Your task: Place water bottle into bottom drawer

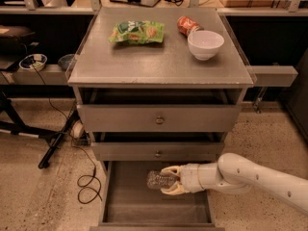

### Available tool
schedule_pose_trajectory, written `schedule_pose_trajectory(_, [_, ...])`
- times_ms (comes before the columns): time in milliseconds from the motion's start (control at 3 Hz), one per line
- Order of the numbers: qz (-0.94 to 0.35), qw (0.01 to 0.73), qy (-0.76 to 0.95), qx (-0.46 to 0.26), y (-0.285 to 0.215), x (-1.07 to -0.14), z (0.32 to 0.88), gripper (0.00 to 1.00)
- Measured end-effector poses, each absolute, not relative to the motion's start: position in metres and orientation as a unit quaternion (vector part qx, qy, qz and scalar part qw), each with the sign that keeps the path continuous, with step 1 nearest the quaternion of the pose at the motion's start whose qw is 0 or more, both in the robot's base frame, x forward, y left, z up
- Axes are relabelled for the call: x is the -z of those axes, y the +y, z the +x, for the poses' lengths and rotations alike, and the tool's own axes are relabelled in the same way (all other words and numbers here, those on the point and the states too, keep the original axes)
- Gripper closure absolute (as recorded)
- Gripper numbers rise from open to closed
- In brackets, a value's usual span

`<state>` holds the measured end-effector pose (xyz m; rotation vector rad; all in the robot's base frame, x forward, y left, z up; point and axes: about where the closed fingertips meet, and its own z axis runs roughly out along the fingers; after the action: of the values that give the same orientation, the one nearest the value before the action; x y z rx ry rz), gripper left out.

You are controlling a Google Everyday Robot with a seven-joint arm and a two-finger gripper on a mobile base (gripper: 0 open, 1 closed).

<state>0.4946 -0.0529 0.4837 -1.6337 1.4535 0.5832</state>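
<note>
Over the bottom drawer (pixel 159 210), fingers (pixel 169 170) of the gripper (pixel 167 180) clasp the water bottle (pixel 155 179).

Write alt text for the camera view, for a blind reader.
A white robot arm's gripper holds a clear water bottle sideways over the open bottom drawer. On the cabinet top lie a snack bag, a red can and a white bowl.
</note>
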Motion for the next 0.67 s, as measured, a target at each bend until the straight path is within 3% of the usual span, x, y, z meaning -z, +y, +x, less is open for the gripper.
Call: schedule_pose_trajectory(667, [-0.649, 0.414, 0.591, -0.24, -0.0529, -0.4595, 0.5035, 1.0])
